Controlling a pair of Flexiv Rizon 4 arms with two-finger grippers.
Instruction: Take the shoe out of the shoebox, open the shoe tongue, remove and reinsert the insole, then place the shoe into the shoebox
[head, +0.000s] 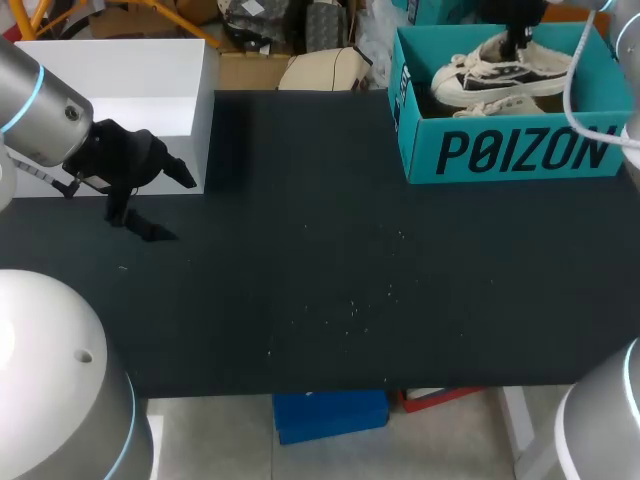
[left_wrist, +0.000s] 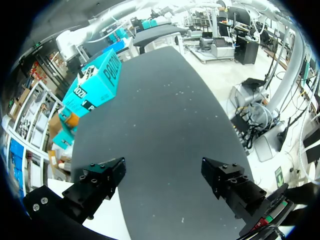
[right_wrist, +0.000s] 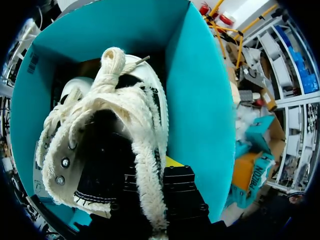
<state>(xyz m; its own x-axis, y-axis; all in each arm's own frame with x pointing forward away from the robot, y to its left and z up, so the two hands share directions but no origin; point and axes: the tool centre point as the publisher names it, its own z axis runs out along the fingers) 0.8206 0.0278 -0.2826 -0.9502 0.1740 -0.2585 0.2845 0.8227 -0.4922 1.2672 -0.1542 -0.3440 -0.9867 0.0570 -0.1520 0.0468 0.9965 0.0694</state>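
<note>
Black tabletop is spread across the whole working area, and both arms are seen at opposite ends of it. Over at the far right corner, the teal shoebox is entered from above by the right gripper. The pale, frayed shoe is found directly at that gripper, inside the box. Its fuzzy collar edge is caught between the fingers: one finger is sunk into the dark opening of the shoe, while the other is pressed on the outside, where a sliver of yellow tip is shown. So the shoe is clamped by its side wall. Ahead of the gripper, the laces and the toe are seen pointing away towards the far wall of the box. From the head view, a second shoe is glimpsed lying under the gripped one, lower in the same box.

Now to the other end. The left gripper is held low over the table with its fingers spread wide; nothing is gripped, and only bare tabletop is seen between them. The shoebox is placed well ahead of this gripper, far across the table. Just beside the left gripper, a white box is parked at the table's back edge. A scatter of pale specks is noted on the tabletop, well apart from both grippers.
</note>
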